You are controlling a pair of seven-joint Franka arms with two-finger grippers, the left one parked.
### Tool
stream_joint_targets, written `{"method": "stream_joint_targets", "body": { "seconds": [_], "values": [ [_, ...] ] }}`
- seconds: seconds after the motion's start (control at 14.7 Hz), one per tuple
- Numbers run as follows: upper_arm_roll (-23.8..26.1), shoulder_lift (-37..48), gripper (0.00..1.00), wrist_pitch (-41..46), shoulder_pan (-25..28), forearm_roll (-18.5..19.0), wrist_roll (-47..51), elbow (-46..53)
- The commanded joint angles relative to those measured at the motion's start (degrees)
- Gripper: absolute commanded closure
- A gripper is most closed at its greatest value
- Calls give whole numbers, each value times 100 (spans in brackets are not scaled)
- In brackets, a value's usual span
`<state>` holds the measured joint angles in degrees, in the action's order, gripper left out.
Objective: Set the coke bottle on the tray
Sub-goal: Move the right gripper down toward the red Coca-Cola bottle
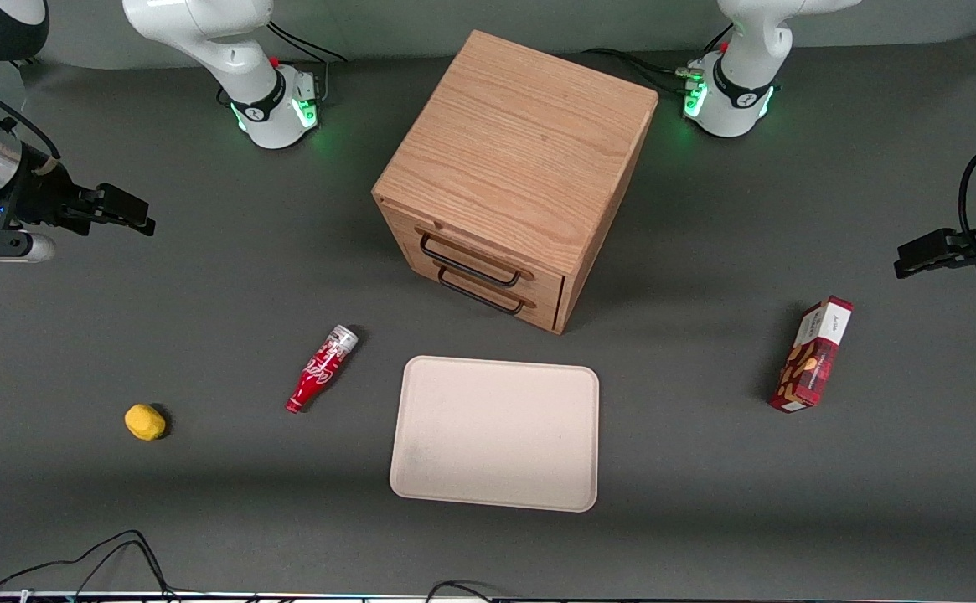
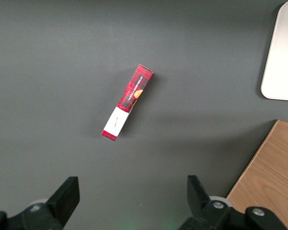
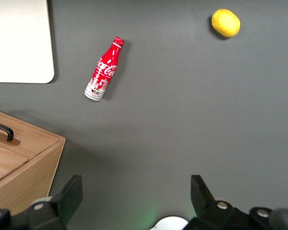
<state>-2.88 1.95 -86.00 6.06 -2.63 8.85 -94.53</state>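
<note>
1. Red and lying on its side on the grey table, the coke bottle sits well apart from the gripper, which hangs above the table toward the working arm's end with its fingers spread and nothing between them.
2. The bottle lies nearer the front camera than the gripper, just beside the beige tray without touching it.
3. The bottle is slim, with white script, a red cap end toward the front camera and a silver base pointing toward the wooden drawer cabinet.
4. A yellow lemon rests near the bottle.
</note>
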Motion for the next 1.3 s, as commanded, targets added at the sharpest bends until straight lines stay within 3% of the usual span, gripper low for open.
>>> {"method": "stream_joint_targets", "body": {
  "seconds": [0.0,0.14,0.27,0.55,0.68,1.09,1.23],
  "values": [
    [94,-650,0,198,53,-62,843,618],
    [505,-1046,0,-11,35,-44,1178,664],
    [604,-1345,0,-547,35,-97,1871,524],
    [955,-1487,0,-1846,35,-176,2996,-432],
    [1227,-1627,0,-2655,35,-80,3490,-917],
    [1334,-2312,0,-4098,44,158,4352,-1471],
    [1334,-2505,0,-4503,44,473,4676,-1612]
  ]
}}
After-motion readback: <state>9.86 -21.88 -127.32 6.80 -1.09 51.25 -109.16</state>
